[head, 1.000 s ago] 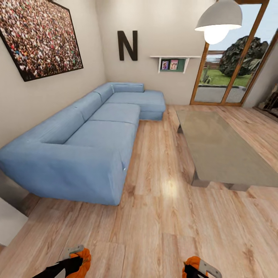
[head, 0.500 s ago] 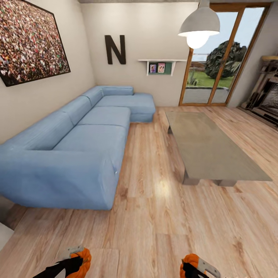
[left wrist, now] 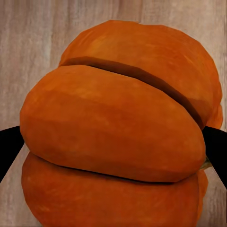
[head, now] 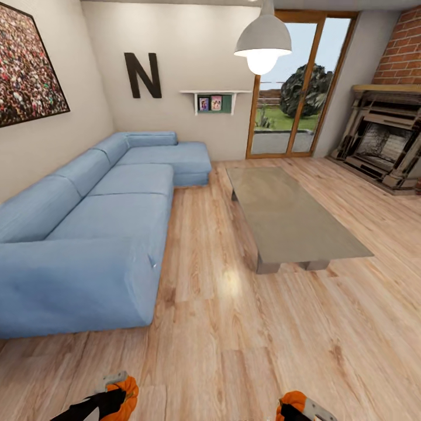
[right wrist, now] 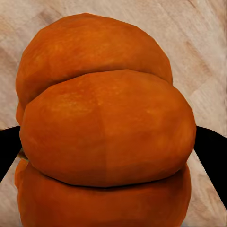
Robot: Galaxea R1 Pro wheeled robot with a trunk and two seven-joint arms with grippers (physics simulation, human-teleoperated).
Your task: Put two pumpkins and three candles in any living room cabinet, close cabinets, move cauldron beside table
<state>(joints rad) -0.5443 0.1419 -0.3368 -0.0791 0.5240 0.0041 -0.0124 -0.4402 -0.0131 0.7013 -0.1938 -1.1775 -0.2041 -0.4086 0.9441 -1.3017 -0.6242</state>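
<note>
Two orange ribbed pumpkins are held low over the wood floor. My left gripper (head: 118, 394) is shut on one pumpkin (head: 130, 388) at the head view's bottom left. My right gripper (head: 296, 407) is shut on the other pumpkin (head: 289, 401) at the bottom right. In the left wrist view the pumpkin (left wrist: 118, 127) sits between black fingers (left wrist: 6, 151). The right wrist view shows its pumpkin (right wrist: 106, 127) between fingers (right wrist: 213, 146) the same way. The low grey table (head: 292, 216) stands ahead, right of centre. The candles, cabinet and cauldron are out of view.
A long blue corner sofa (head: 99, 228) runs along the left wall. A fireplace (head: 383, 137) with brick above it stands at the far right. Glass doors (head: 286, 111) are at the back, with a pendant lamp (head: 263, 41) overhead. Open wood floor lies between sofa and table.
The camera has turned to the right: sofa and table slid left in the picture and the fireplace came into view. Both grippers still hold their pumpkins as before.
</note>
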